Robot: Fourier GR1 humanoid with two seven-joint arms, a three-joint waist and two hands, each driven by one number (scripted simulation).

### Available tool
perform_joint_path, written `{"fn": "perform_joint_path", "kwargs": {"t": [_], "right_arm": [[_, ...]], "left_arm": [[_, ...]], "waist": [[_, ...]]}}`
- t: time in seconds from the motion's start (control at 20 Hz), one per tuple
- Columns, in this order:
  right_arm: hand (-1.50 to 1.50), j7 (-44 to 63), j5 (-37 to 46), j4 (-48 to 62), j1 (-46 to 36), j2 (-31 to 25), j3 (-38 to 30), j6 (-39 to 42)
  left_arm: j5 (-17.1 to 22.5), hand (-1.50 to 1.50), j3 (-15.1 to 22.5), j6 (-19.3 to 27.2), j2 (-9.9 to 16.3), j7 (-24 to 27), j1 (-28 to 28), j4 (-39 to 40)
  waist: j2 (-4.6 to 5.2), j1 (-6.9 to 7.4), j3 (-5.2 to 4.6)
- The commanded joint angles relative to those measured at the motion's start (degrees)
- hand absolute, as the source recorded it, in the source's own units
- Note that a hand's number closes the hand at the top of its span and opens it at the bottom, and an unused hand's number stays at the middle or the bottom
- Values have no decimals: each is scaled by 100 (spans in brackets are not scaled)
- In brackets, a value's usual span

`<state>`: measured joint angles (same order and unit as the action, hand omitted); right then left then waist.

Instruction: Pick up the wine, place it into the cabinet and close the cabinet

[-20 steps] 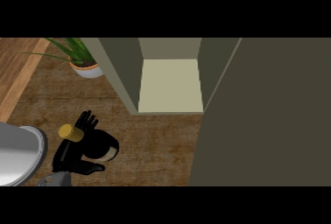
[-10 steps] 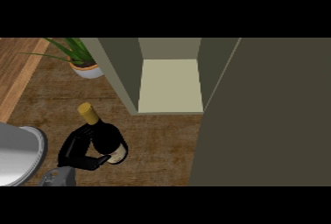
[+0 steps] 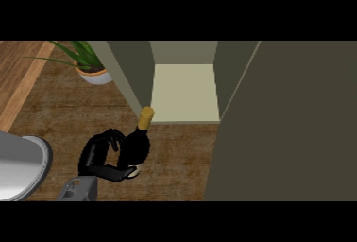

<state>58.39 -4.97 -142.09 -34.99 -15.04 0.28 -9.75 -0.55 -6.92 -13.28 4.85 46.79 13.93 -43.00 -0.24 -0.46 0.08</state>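
A dark wine bottle (image 3: 137, 145) with a gold top leans with its neck toward the front edge of the cabinet's shelf. My left hand (image 3: 99, 156) is curled round the bottle's lower body from the left, with the thumb across its near side. The cabinet (image 3: 185, 92) stands open just beyond, showing a pale shelf floor between dark olive walls. Its open door (image 3: 293, 127) fills the right side of the view. My right hand does not show.
A potted green plant (image 3: 90, 71) stands at the back left, beside the cabinet's left wall. A large pale grey rounded object (image 3: 20, 165) lies at the left edge. The brown counter top (image 3: 63, 113) spreads between them.
The hand has closed round the bottle and carried it right and forward. The gold top has gone from left of the cabinet to the shelf's front edge.
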Motion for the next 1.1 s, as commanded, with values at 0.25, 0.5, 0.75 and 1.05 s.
{"fn": "perform_joint_path", "kwargs": {"t": [0.25,0.5,0.75,1.05], "right_arm": [[-150,422,-493,-519,86,13,-123,-20],[-150,55,-580,-146,150,28,-205,147],[-150,437,-856,-515,190,-105,-464,138],[-150,216,-634,-501,328,91,-244,68]], "left_arm": [[37,150,132,1028,-433,41,71,-873],[513,150,1123,1327,-480,-816,-332,-2414],[1063,150,1850,1622,-483,-1850,-599,-3658],[1332,150,2814,2804,-485,-3001,-214,-4691]], "waist": [[0,17,-8],[-4,56,-4],[-21,25,-2],[-11,-9,-3]]}}
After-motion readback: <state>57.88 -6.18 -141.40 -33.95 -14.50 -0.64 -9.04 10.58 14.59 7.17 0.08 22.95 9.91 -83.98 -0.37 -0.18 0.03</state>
